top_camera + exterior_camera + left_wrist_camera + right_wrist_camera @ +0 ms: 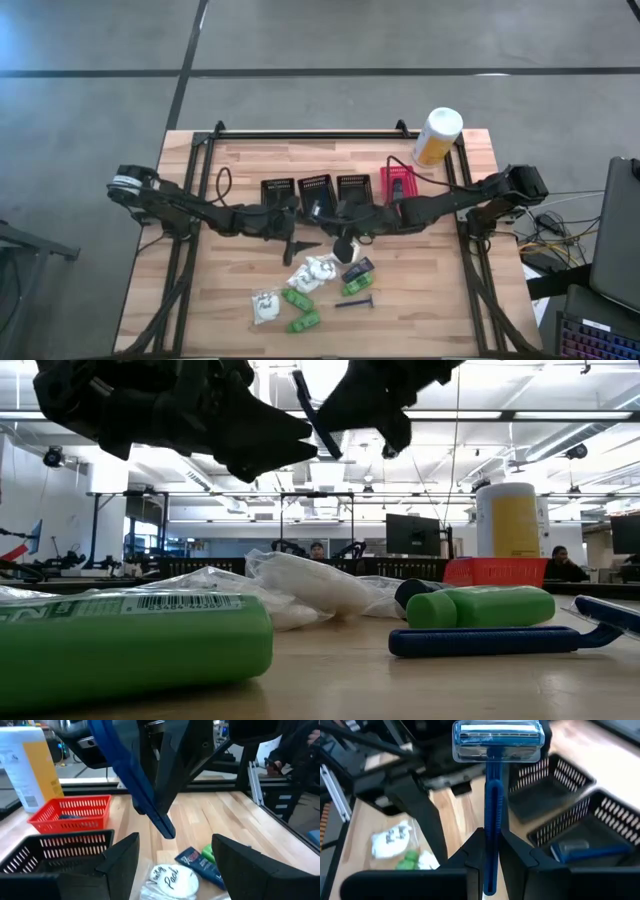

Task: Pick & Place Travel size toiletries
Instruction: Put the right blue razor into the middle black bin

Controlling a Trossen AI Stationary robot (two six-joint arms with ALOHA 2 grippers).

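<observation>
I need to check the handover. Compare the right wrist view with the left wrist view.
Only the right wrist view shows the razor's head, plus another blue razor lying in a black basket. Only the left wrist view shows the red basket and the canister. Both show the right gripper shut on the razor's blue handle, the open left gripper and wrapped toiletries below.

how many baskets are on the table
4, side by side in one row: a black basket, a second, a third, then a red basket nearest the white-and-yellow canister. None seems hidden.
</observation>
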